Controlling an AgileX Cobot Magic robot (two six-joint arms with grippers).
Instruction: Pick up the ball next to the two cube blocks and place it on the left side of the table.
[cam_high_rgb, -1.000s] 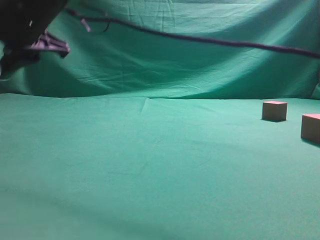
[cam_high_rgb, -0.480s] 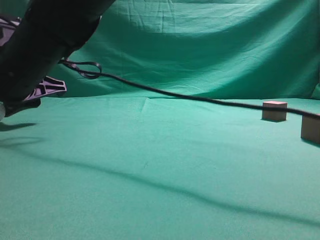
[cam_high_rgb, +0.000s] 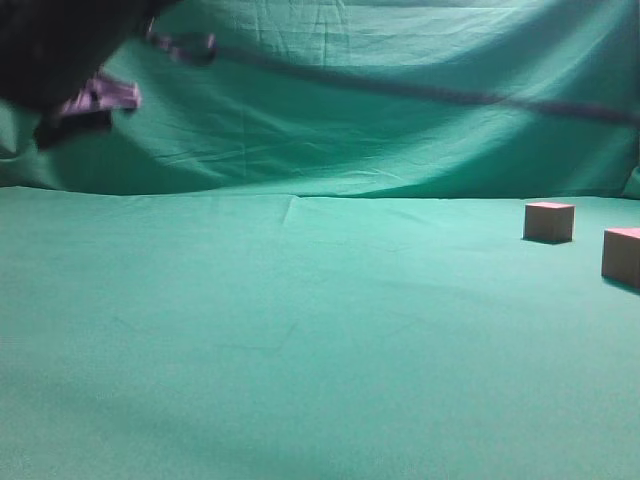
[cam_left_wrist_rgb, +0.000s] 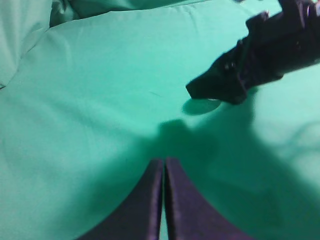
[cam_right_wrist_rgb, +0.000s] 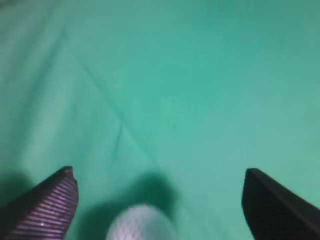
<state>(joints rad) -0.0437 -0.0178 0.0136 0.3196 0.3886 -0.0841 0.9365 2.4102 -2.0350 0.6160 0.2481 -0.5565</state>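
The white dimpled ball (cam_right_wrist_rgb: 141, 222) shows blurred at the bottom edge of the right wrist view, low between the fingers with its shadow on the green cloth behind it. My right gripper (cam_right_wrist_rgb: 160, 182) is wide open and touches nothing. In the exterior view it (cam_high_rgb: 85, 105) hangs blurred at the upper left, above the table (cam_high_rgb: 300, 320); the ball is out of sight there. The two cube blocks (cam_high_rgb: 549, 221) (cam_high_rgb: 622, 255) stand at the far right. My left gripper (cam_left_wrist_rgb: 164, 161) is shut and empty over the cloth, with the right gripper (cam_left_wrist_rgb: 220, 90) ahead of it.
A dark cable (cam_high_rgb: 420, 92) runs across in front of the green backdrop from the right arm to the right edge. The cloth has folds along its back edge.
Half a second ago the right arm was low at the left edge with the ball at its tip. Now the arm and cable are raised, and the ball lies loose between the opened fingers.
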